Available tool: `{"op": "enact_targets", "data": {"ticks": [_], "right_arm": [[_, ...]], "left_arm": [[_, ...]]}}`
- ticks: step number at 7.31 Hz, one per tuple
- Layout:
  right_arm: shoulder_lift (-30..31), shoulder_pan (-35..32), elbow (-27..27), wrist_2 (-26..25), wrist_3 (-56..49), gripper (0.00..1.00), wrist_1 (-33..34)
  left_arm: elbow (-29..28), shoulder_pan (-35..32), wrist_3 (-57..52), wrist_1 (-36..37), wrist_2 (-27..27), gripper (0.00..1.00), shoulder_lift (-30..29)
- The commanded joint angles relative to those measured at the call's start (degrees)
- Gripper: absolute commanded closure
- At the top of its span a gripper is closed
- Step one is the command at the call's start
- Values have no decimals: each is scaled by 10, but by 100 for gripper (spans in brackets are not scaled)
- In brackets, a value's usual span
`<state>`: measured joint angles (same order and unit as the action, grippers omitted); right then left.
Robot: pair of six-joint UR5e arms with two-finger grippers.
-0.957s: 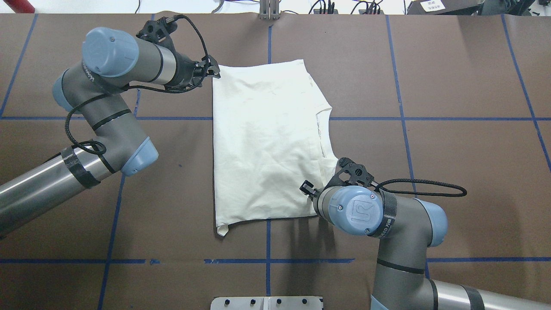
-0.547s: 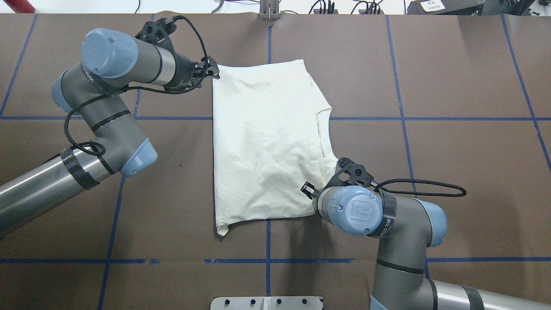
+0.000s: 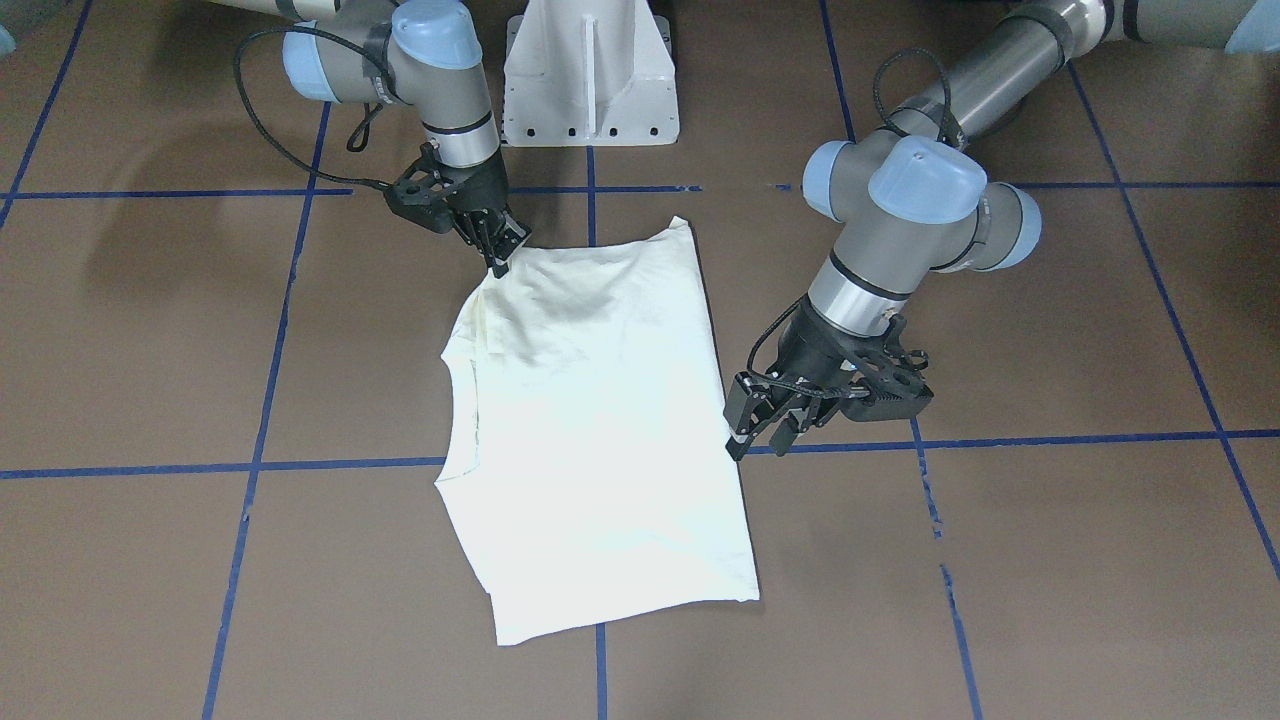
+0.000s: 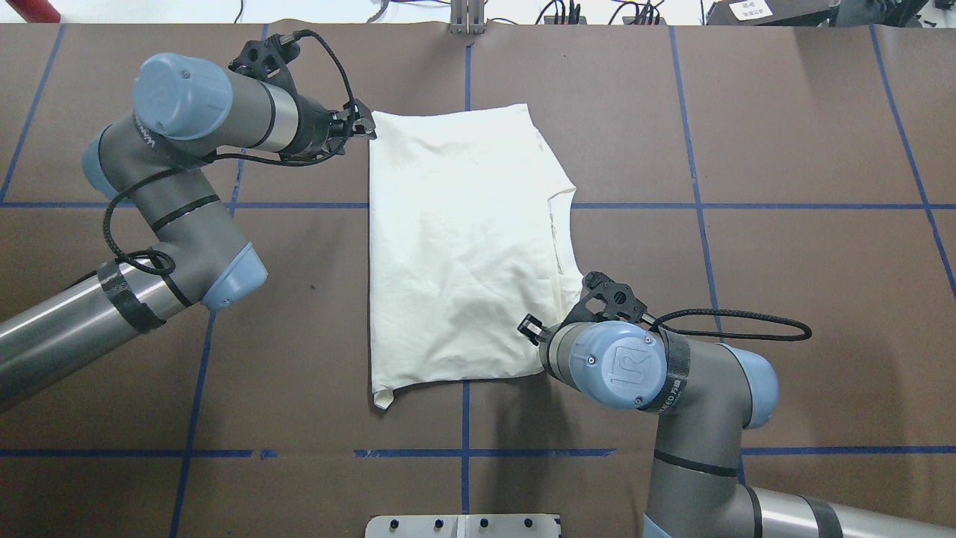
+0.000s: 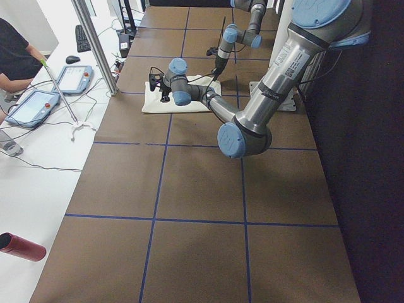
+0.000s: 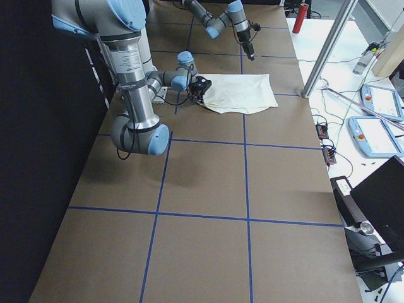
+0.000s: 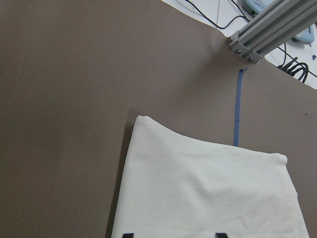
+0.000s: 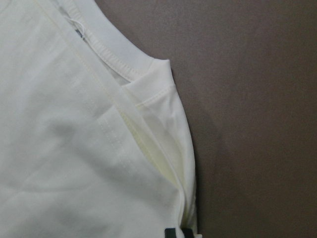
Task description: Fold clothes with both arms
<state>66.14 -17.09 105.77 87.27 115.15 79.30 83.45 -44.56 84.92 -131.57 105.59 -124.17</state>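
Brown paper marked with blue tape covers the table, and the cream T-shirt lies flat at its middle, folded into a long panel with the print hidden and the ribbed collar on the robot's right. Nearest the robot, the right gripper sits at the near shoulder corner. Its 2 fingers are close together and look clamped on the cloth, and it has barely shifted over the last second. At the far corner, the left gripper has drawn slightly back off the hem and hangs beside it with its 2 fingers apart, holding nothing. I judge this fold laid and released on the left, with the right yet to let go or lead the next fold.
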Motion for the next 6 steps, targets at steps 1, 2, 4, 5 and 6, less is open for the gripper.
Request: {"op": "enact_targets", "data": {"ticks": [1, 2, 4, 5, 6], "right_arm": [[4, 2, 14, 0, 2, 100, 2], [4, 4, 15, -1, 2, 100, 2], [39, 18, 62, 0, 2, 100, 2], [42, 24, 68, 1, 2, 100, 2], [42, 24, 68, 2, 2, 100, 2]], "left_arm": [[56, 3, 5, 0, 3, 37, 40], [63, 13, 26, 0, 2, 37, 44], [127, 76, 103, 0, -35, 35, 89], [186, 139, 149, 10, -71, 35, 135], [220, 190, 167, 31, -98, 35, 154]]}}
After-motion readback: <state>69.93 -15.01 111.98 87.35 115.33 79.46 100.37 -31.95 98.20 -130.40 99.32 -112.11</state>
